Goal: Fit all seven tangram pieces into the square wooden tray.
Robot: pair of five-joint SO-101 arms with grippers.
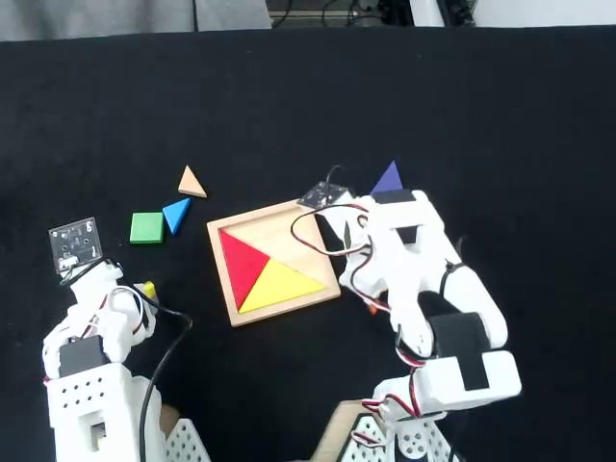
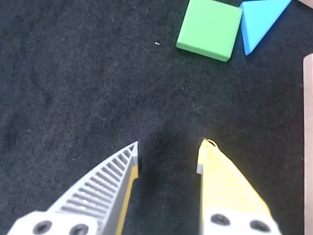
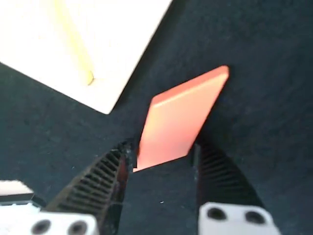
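Table point(image 1: 500, 125): one, covered edge to edge in black felt-like cloth; the nap is fine and fibrous, with a few pale lint specks. Lighting is even, from above, and shadows are soft.
Beyond the far edge, left: grey strip point(image 1: 96, 14), flat along the table line.
Centre: tangle of dark cables point(image 1: 332, 12).
Right: white panel point(image 1: 544, 10).

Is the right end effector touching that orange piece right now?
Touching. The right wrist view shows the orange piece inside the right end effector, its fingers still closing on it.
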